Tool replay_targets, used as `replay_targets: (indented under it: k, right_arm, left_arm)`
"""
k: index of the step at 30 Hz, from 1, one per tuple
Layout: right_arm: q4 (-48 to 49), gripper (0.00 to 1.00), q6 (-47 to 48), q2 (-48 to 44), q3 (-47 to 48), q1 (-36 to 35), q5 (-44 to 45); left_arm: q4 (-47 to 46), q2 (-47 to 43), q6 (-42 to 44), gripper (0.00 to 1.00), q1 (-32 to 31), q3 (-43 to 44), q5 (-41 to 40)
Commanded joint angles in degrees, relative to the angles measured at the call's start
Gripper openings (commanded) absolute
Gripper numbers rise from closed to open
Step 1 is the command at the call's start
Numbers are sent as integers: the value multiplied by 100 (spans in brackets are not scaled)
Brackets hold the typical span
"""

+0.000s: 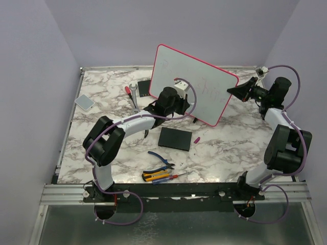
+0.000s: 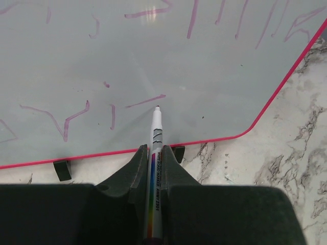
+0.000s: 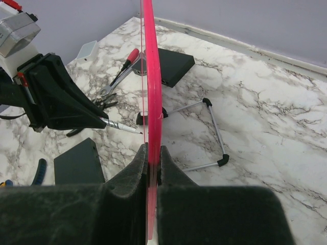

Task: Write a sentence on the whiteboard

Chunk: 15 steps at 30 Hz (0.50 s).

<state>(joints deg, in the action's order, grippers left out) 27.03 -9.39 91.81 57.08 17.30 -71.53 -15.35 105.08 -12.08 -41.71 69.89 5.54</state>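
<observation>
though faint overhead, sentence [image 2: 192, 20] on whiteboard [image 2: 214, 76] plain wrist-side

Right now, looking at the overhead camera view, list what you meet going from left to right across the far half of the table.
small grey square pad → red-handled tool → whiteboard → right claw, clamped on the whiteboard's right edge.

The whiteboard [image 1: 204, 88] stands behind the slab [image 1: 175, 138] (tools [image 1: 161, 173] nearer).
</observation>
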Motion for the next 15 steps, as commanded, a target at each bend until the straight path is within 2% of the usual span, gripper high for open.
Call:
replay_targets:
  k: [1, 15]
  right_arm:
    - [-421, 1, 365, 109, -69, -134, 77]
    - [-432, 1, 367, 118, -73, -132, 76]
  left_arm:
    - [-188, 65, -83, 0, -32, 335, 24]
    - [-215, 108, -118, 0, -32, 205, 92]
